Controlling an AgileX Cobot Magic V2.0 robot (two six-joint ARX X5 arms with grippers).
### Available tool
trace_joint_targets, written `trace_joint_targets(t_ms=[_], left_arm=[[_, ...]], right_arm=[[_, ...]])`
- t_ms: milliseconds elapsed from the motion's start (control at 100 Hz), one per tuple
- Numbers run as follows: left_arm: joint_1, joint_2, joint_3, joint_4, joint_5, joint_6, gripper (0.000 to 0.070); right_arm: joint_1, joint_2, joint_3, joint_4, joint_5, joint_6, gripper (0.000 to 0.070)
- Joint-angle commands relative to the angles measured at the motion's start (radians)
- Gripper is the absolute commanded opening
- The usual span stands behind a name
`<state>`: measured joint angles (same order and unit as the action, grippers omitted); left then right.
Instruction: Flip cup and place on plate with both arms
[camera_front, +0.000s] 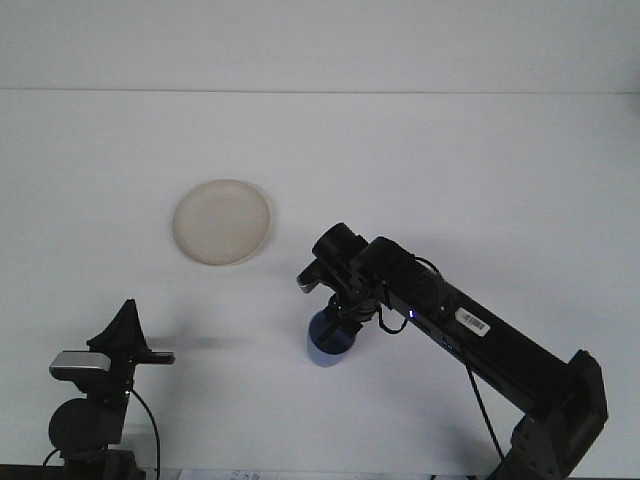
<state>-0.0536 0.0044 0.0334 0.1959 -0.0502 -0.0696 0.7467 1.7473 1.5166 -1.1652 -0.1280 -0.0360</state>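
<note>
A blue cup (324, 346) sits low over the white table, just below centre. My right gripper (341, 318) comes down on it from above and is shut on the cup; the cup's open top shows, with a finger inside it. The round cream plate (221, 221) lies flat on the table, up and to the left of the cup, with nothing on it. My left gripper (126, 336) rests at the bottom left, well away from both cup and plate, pointing up.
The right arm (480, 335) stretches diagonally from the bottom right corner to the cup. The left arm's base and silver camera (82, 365) stand at the bottom left. The table's far edge runs along the top.
</note>
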Motion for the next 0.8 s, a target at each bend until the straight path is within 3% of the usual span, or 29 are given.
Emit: trace_joint_targets(t_ms=[0, 50, 190, 250, 530, 790], left_arm=[[0.0, -0.001, -0.019, 0.014, -0.002, -0.003, 0.0016], [0.0, -0.001, -0.019, 0.014, -0.002, -0.003, 0.0016], [0.0, -0.001, -0.019, 0.015, -0.002, -0.003, 0.0016], [0.0, -0.001, -0.019, 0.014, -0.002, -0.003, 0.0016], [0.0, -0.001, -0.019, 0.015, -0.002, -0.003, 0.0016], [0.0, -0.001, -0.019, 0.015, -0.002, -0.003, 0.0016]], right_arm=[[0.01, 0.041, 0.016, 0.002, 0.004, 0.01, 0.001], [0.01, 0.042, 0.016, 0.003, 0.005, 0.01, 0.0049], [0.013, 0.041, 0.017, 0.011, 0.002, 0.01, 0.0372], [0.012, 0.041, 0.017, 0.004, 0.002, 0.01, 0.045], [0.01, 0.023, 0.048, -0.007, -0.004, 0.007, 0.0463], [-0.06, -0.06, 0.165, -0.032, -0.004, -0.081, 0.0463]])
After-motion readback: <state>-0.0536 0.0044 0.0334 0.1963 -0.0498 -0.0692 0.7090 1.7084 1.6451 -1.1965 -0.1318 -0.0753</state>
